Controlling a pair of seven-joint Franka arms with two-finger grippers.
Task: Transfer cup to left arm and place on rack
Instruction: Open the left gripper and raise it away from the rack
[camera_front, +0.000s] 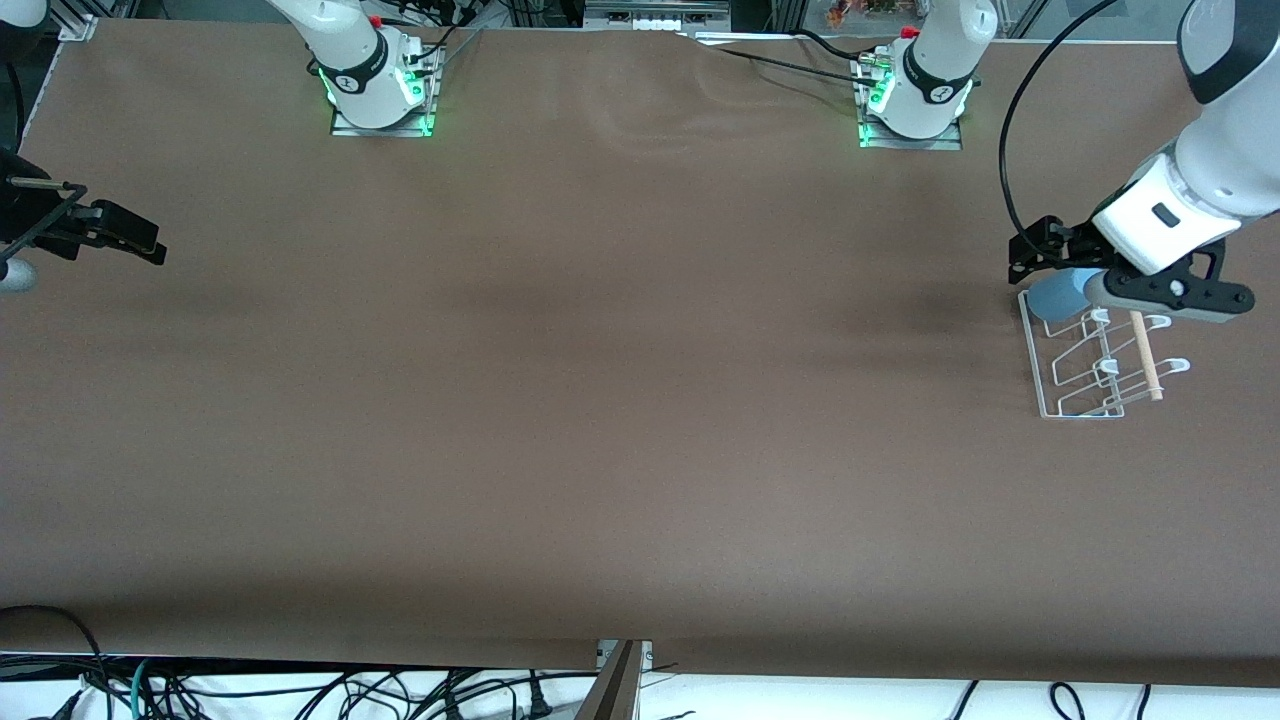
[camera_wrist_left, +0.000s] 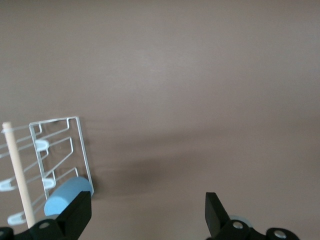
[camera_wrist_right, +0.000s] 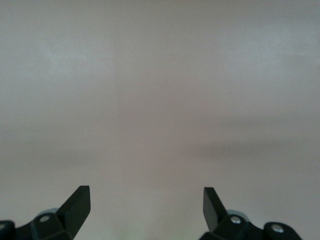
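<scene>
The light blue cup (camera_front: 1058, 292) lies on its side on the white wire rack (camera_front: 1075, 375), at the rack's end farther from the front camera. The rack stands near the left arm's end of the table, with a wooden dowel (camera_front: 1145, 355) across it. My left gripper (camera_front: 1115, 275) hovers high above that end of the rack, open. In the left wrist view the cup (camera_wrist_left: 66, 199) sits beside one finger (camera_wrist_left: 80, 207), outside the gap of the gripper (camera_wrist_left: 147, 205), next to the rack (camera_wrist_left: 56, 150). My right gripper (camera_front: 110, 235) waits open and empty at the right arm's end (camera_wrist_right: 145, 197).
The brown table (camera_front: 600, 400) stretches between the two arms. The arm bases (camera_front: 380, 90) stand along its edge farthest from the front camera. Loose cables (camera_front: 300, 690) lie below the table's nearest edge.
</scene>
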